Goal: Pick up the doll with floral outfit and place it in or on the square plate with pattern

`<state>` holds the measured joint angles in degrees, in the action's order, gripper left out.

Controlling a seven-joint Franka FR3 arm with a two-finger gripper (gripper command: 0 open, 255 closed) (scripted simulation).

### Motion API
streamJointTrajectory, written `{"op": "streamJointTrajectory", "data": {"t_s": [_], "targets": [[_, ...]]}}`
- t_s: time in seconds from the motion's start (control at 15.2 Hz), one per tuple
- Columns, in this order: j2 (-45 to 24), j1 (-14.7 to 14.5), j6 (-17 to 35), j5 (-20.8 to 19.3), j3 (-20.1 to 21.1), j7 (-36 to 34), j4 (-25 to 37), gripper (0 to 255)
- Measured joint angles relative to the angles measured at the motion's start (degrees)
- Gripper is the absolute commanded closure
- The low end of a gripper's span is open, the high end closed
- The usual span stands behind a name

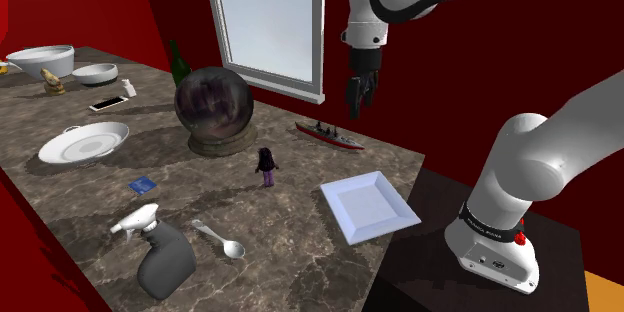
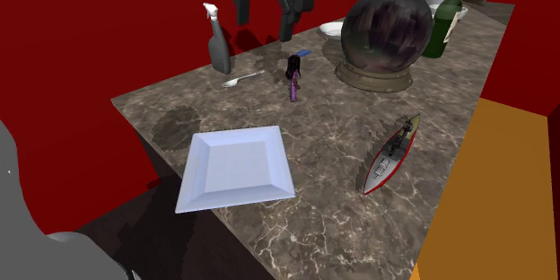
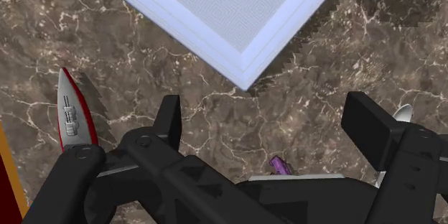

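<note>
Now fingers spread, gripping nothing, high above counter; doll stands well below, near square plate.

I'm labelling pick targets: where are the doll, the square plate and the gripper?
doll (image 1: 266, 165): shoulder view, on its torso.
square plate (image 1: 368, 206): shoulder view, on its bare inner floor.
gripper (image 1: 358, 107): shoulder view, midway between its open fingertips.
</note>
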<state>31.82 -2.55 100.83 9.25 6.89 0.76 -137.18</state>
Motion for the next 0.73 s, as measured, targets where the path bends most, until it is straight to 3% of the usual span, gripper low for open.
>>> {"op": "streamJointTrajectory", "data": {"t_s": [0.33,0.73], "targets": [[-8.29,-0.42,8.60,-0.53,4.40,-4.98,2.40,0],[-19.69,-0.61,17.26,-4.13,9.36,-12.53,7.86,0]]}}
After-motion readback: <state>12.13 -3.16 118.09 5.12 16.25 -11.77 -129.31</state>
